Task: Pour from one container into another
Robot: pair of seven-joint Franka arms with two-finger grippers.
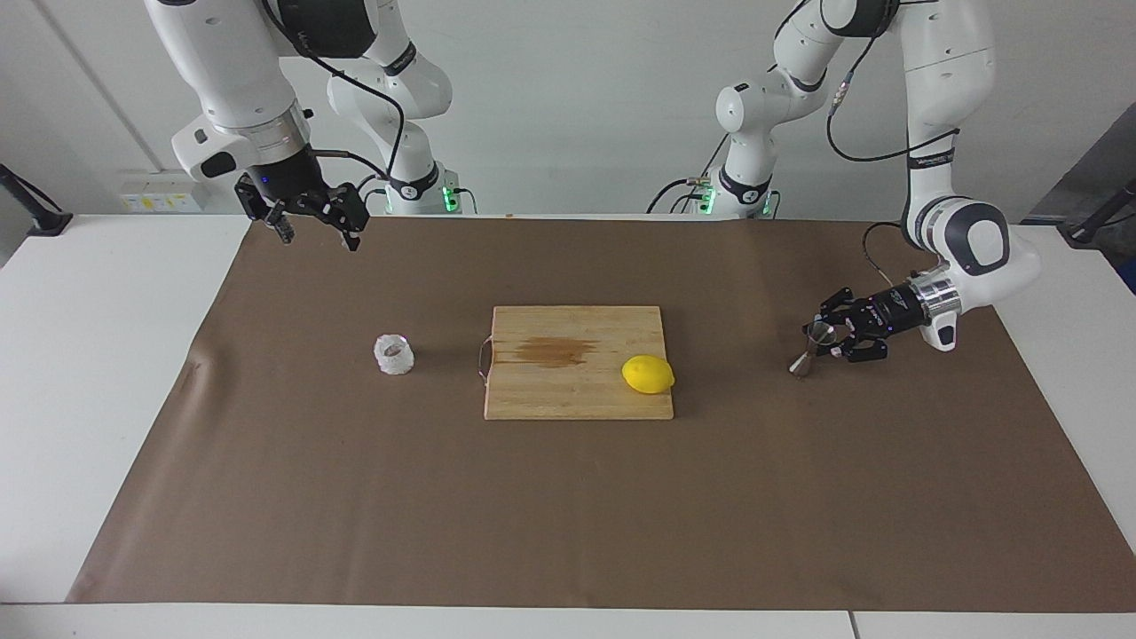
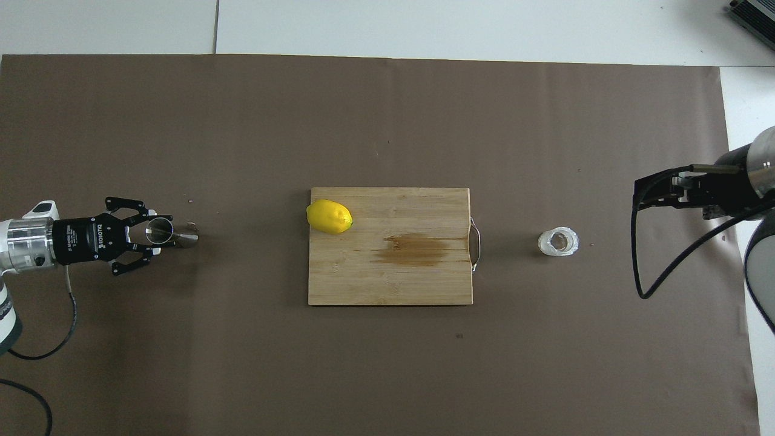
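Note:
The steel jigger (image 1: pixel 801 364) (image 2: pixel 186 238) is at the left arm's end of the brown mat, with its base on or just above the mat. My left gripper (image 1: pixel 825 341) (image 2: pixel 158 233) reaches in level and low and is shut on the jigger's upper cone. The whitish crinkled cup (image 1: pixel 393 354) (image 2: pixel 558 241) stands alone on the mat toward the right arm's end of the table. My right gripper (image 1: pixel 317 234) (image 2: pixel 643 192) hangs open and empty, high over the right arm's end of the mat, well apart from the cup.
A wooden cutting board (image 1: pixel 577 395) (image 2: pixel 393 284) with a dark stain lies mid-table between the cup and the jigger. A yellow lemon (image 1: pixel 648 374) (image 2: pixel 329 216) rests on its corner toward the jigger. The brown mat (image 1: pixel 568 515) covers most of the white table.

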